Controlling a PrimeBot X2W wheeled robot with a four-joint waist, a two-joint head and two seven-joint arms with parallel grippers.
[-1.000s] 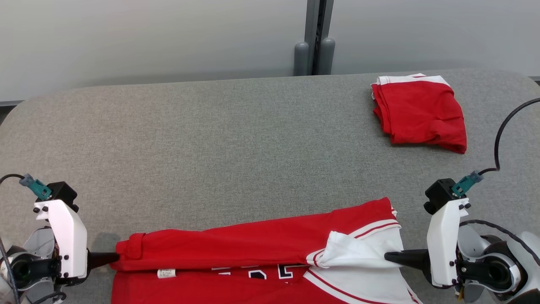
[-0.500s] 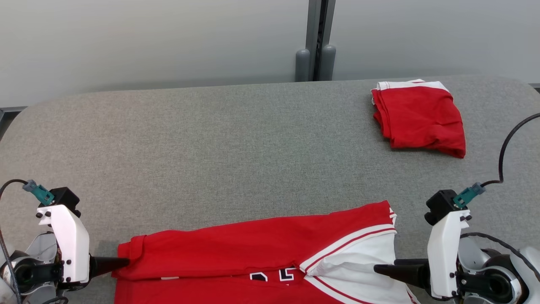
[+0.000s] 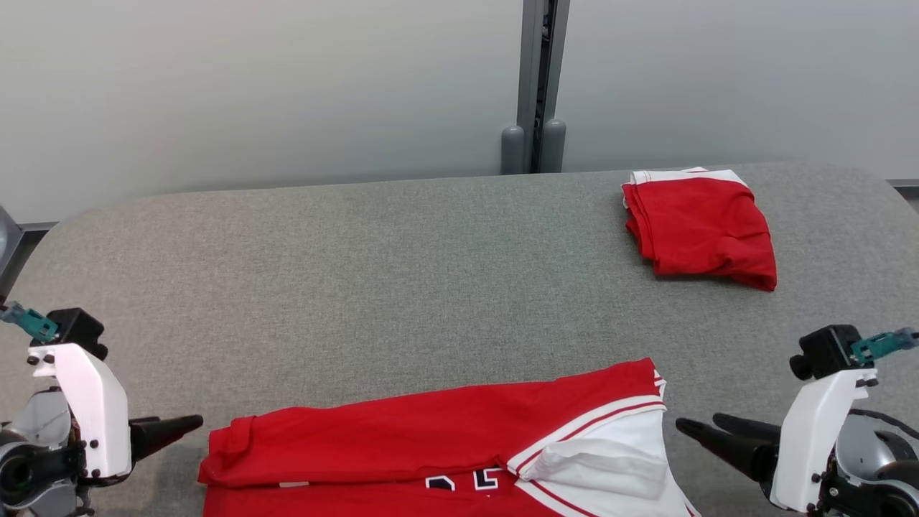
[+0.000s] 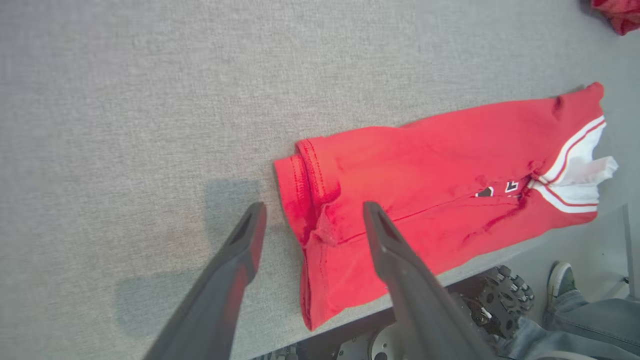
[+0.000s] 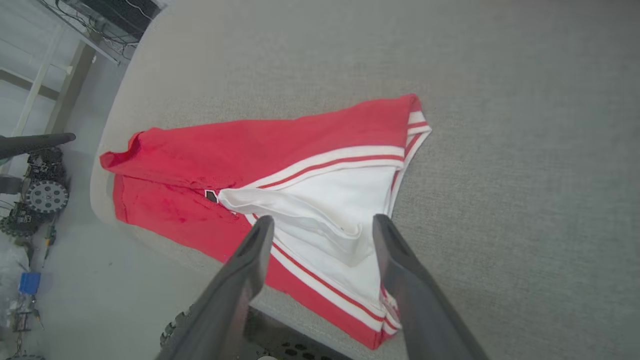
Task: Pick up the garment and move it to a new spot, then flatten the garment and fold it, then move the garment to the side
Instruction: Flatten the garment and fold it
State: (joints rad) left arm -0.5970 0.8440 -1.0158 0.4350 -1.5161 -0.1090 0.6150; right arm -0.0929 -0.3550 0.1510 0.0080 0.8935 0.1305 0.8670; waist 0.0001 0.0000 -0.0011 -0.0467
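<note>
Garment (image 3: pixel 402 438): red jersey with a white, red-striped side panel, lying on the grey worktop (image 3: pixel 359 273) along its near edge, long axis left to right. The far long side is doubled over toward the robot; dark number characters show partly below the fold line. The white panel is at the robot's right end and rumpled; the hemmed red end is at the left. Left hand (image 3: pixel 195 424): fingers spread, holding nothing, tips pointing at the garment's left end with a small gap of bare worktop between. In the left wrist view one finger sits over bare worktop and the other over the red hem corner; contact cannot be told. Right hand (image 3: pixel 698 421): fingers spread, holding nothing, tips just beside the white panel and apart from it. A second red garment (image 3: pixel 700 226), folded, lies at the far right of the worktop, well apart. A person's shoe (image 4: pixel 560 280) shows below the worktop edge.
</note>
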